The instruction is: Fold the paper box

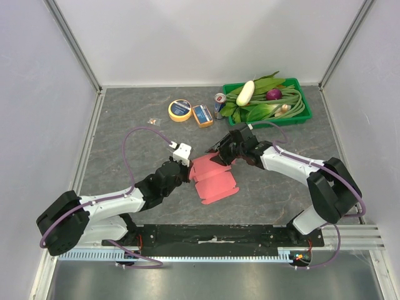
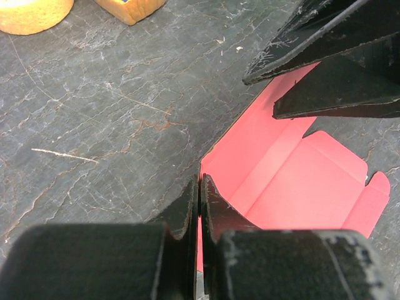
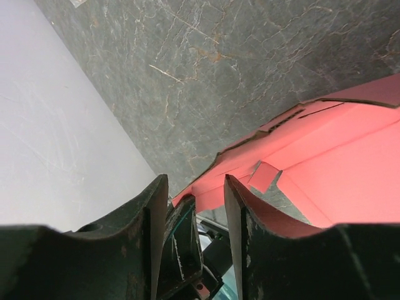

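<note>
The paper box is a pink-red card held up partly unfolded above the dark table between the arms, its inner side up. My left gripper is at the card's left edge and is shut on that thin edge. My right gripper is at the card's far edge. Its jaws stand apart, with a corner of the pink card and the tip of the left gripper showing between them. In the left wrist view the right gripper's black fingers hang over the card's far flap.
A green tray of vegetables sits at the back right. Left of it stand a can, a small blue-and-orange box and a yellow tape roll. A tiny scrap lies left of them. White walls enclose the table.
</note>
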Robot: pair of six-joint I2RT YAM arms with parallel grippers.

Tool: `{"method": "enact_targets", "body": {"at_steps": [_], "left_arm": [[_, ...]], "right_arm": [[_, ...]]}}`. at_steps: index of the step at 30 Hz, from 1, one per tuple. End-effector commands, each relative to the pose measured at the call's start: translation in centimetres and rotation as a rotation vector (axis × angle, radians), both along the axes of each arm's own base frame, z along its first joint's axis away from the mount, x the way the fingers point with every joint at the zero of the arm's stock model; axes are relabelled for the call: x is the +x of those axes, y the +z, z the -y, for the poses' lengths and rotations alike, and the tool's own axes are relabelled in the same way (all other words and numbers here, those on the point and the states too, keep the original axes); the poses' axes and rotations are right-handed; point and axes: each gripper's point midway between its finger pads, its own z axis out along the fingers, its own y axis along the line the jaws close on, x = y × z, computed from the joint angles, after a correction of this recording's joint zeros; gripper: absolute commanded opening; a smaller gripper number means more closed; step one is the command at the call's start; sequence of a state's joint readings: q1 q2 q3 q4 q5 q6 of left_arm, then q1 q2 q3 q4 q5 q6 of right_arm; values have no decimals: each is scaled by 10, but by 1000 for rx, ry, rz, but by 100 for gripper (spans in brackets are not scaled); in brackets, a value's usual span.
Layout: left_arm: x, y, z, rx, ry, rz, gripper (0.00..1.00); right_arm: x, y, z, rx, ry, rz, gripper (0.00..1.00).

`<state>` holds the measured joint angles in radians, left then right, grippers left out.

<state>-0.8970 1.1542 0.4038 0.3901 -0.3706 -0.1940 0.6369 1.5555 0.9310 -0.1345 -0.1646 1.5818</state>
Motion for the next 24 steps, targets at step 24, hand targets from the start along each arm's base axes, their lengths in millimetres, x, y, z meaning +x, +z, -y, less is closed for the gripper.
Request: {"method": "enact_targets", "body": {"at_steps": [24], "left_arm": [[4,10,2,19,26,112,7]], "right_arm": [[-1,-20,0,60,-63,-75,18]]}}
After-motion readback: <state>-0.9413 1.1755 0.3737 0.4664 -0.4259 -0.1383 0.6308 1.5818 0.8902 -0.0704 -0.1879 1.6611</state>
